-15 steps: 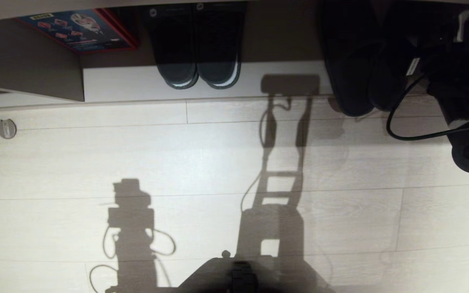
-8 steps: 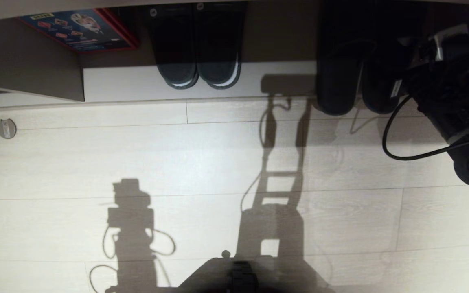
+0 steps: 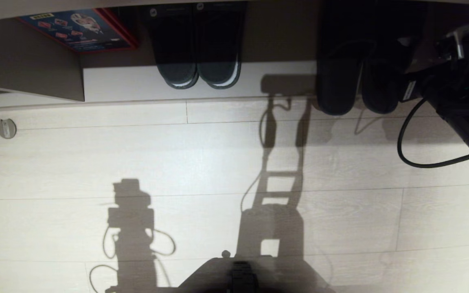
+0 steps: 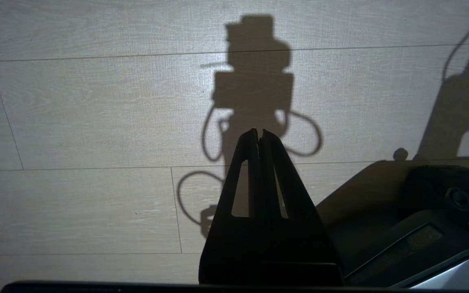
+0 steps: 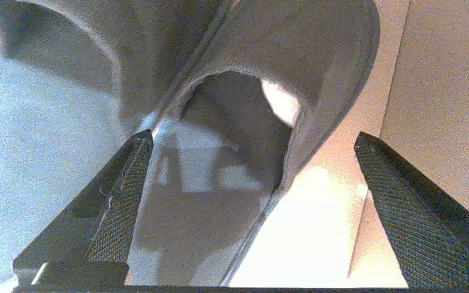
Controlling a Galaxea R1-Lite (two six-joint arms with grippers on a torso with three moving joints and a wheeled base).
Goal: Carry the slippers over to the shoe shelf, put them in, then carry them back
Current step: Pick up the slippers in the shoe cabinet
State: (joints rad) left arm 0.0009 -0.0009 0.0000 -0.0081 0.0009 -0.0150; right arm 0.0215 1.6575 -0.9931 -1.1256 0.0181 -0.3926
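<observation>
A: Head view first: where are the slippers [image 3: 354, 77]?
B: Side by side in the shoe shelf [image 3: 283, 83], toes jutting over its pale base edge toward the floor [image 3: 202, 162]. The right arm is just beside them at the right edge.
A: Anything readable?
B: A red-edged box [image 3: 80, 29] with printed pictures lies further left; its writing is too small to read. A black pair [image 3: 198, 53] with whitish sole edges sits between.
A: Left wrist view?
B: The left gripper [image 4: 259, 133] hangs above the floor, fingers pressed together, empty.
A: Right wrist view?
B: The right gripper [image 5: 253, 140] has its fingers spread wide, one slipper's band and insole between them, not clamped.
</observation>
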